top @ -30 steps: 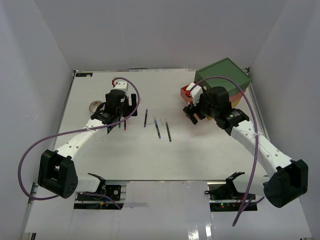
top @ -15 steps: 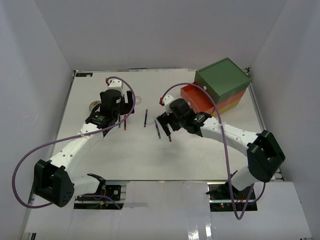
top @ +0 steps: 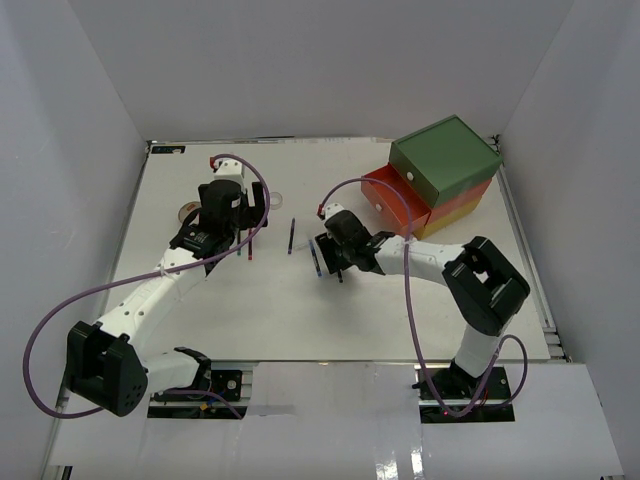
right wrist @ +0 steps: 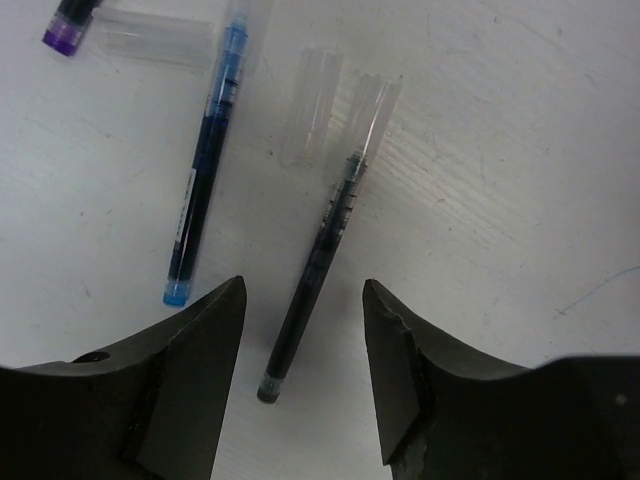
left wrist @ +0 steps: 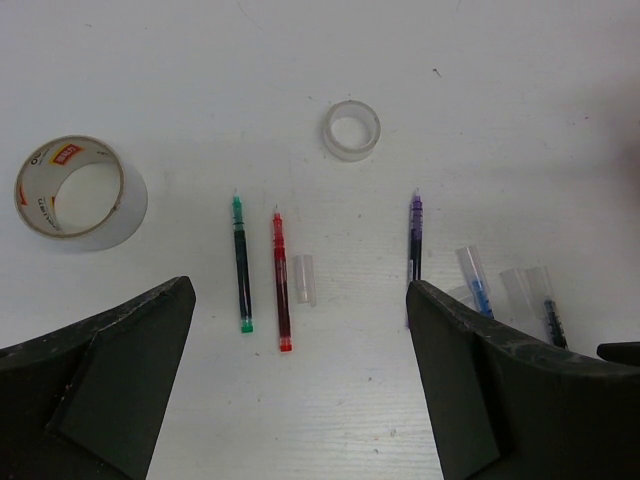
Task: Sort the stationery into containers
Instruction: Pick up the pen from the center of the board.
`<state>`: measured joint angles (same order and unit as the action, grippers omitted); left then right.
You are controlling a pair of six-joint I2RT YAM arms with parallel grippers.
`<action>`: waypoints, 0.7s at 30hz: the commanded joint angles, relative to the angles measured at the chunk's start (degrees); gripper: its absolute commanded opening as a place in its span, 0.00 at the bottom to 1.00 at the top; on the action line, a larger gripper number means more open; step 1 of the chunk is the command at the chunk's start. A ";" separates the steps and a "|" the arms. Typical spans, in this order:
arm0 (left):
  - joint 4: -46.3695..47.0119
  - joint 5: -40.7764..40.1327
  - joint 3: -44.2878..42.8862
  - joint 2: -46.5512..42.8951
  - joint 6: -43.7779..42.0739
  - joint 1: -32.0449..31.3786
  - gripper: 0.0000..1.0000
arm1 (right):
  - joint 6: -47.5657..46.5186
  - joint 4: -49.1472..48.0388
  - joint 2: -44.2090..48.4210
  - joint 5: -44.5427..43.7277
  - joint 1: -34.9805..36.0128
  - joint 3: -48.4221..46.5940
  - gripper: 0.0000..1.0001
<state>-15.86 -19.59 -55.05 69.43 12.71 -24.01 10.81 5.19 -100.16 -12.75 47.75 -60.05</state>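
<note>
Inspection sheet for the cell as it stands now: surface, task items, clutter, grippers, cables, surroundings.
Surface: white table, faint scuffs, no spills seen.
Job's things: drawer chest at far right, its orange-red middle drawer pulled out, contents not visible. Large tape roll, small clear roll, green pen, red pen, purple pen, blue pen and dark pen lie loose on the table.
Clutter: clear caps lying off beside the pens.
Grippers: left gripper open, above the pens, holding nothing. Right gripper open, a finger either side of the dark pen.
Cables: purple cables loop off both arms, clear of the items.
Surroundings: white walls; nothing else seen.
</note>
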 commanded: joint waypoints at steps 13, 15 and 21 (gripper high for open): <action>0.56 -0.01 0.20 -1.49 0.03 0.10 0.98 | 0.88 -4.49 -3.21 -7.72 0.33 2.31 0.08; 0.56 -0.09 0.20 -1.49 -0.05 0.10 0.98 | -0.69 -4.31 -0.84 -7.90 0.33 2.48 0.08; 0.56 -0.27 0.38 -1.05 -0.05 0.10 0.98 | -8.32 -0.71 10.13 -11.84 0.33 -0.15 0.08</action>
<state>-15.88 -19.55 -54.87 69.43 12.71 -24.01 7.75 4.32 -97.91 -20.23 48.12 -57.95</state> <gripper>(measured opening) 0.979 0.126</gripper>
